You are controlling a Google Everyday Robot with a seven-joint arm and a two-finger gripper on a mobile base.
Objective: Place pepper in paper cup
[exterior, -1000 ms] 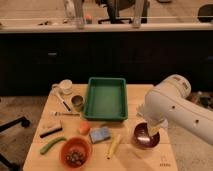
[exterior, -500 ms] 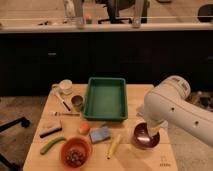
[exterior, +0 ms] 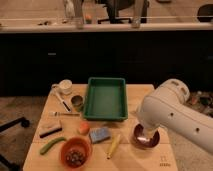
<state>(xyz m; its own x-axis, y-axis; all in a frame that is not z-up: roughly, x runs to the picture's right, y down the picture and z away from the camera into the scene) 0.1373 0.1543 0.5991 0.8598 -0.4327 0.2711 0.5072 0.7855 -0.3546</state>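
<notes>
Both pepper (exterior: 52, 145) and cup (exterior: 65, 87) lie well apart from our gripper (exterior: 143, 134), which hangs over the bowl (exterior: 152, 142); its state we cannot tell. We should grasp the pepper mid-length.

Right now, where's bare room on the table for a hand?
Front strip right of the yellow vegetable, below the dark bowl that the gripper hangs over. The green tray holds nothing. Left side is crowded: pepper, orange bowl, sponge, orange fruit.
</notes>
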